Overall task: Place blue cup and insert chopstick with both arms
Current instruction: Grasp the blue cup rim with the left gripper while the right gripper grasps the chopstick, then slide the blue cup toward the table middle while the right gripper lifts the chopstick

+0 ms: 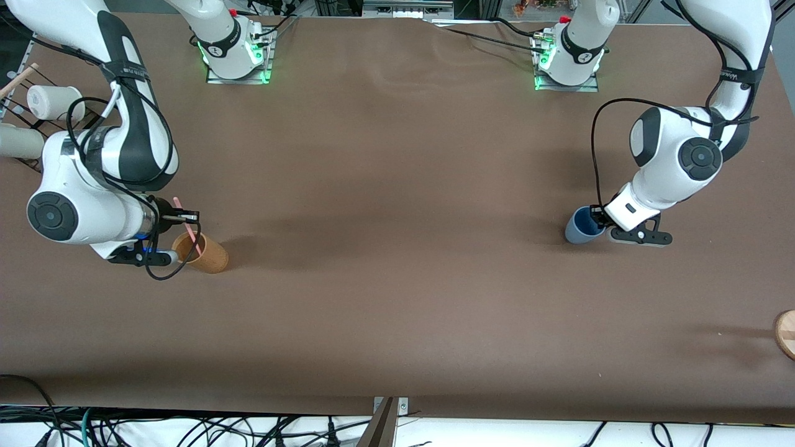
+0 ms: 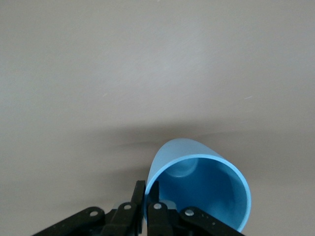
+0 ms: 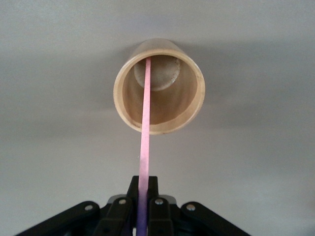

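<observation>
Front view: blue cup [image 1: 581, 226] at the left arm's end of the table, chopstick [image 1: 188, 227] still standing in the tan cup [image 1: 202, 251]; placing and inserting remain.
Left wrist view: left gripper [image 2: 146, 205] pinches the cup's rim (one finger inside).
Right wrist view: right gripper [image 3: 143, 196] clamps the chopstick.

In the front view the left arm's wrist covers part of the blue cup [image 1: 581, 226]. A round wooden object [image 1: 786, 333] on the bench [image 1: 397, 298] is cut off by the picture's edge. The chopstick [image 3: 144, 147] runs out of the right wrist view's edge.
</observation>
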